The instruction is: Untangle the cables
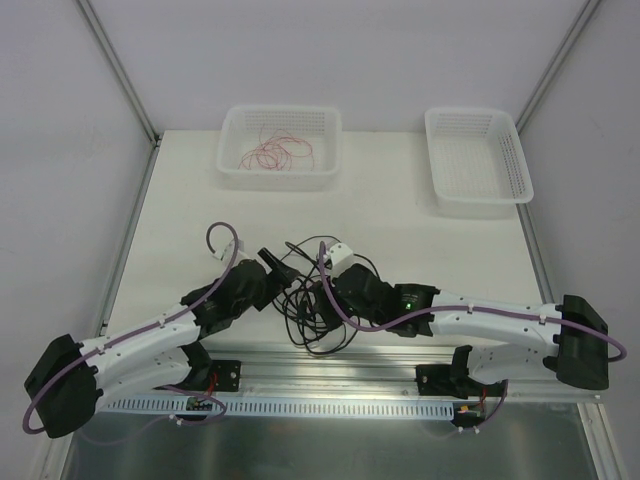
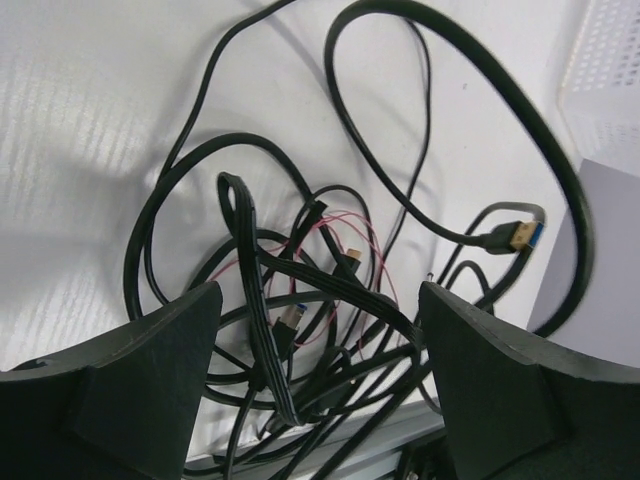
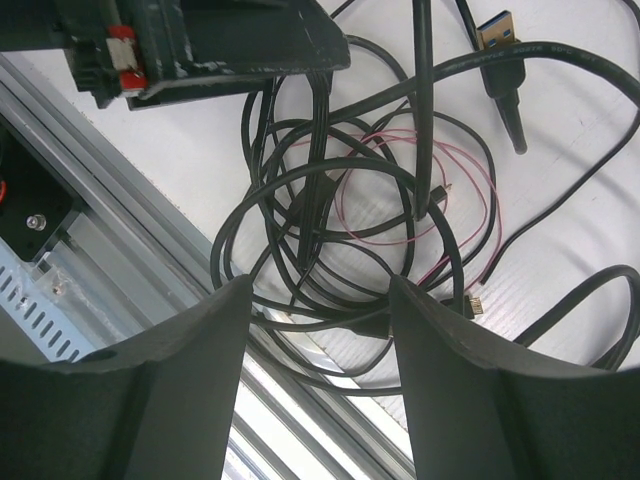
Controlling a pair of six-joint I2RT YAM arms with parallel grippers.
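The left hand (image 2: 320, 292) hangs over the worktop (image 2: 90, 120) with its fingers wide apart and clamped on nothing; the black cables (image 2: 250, 290) lie in loose loops just beneath and between them, and one flat loop stands up in the gap. The right hand (image 3: 320, 285), just across the heap, also has its fingers parted and empty, with the tangle beyond its tips, a pink wire (image 3: 440, 165) threaded through it and a plug (image 3: 497, 28) farther out. Well beyond both hands stand two baskets, the left one (image 1: 275, 182) holding a red wire (image 1: 278, 153), the right one (image 1: 475, 205) without any.
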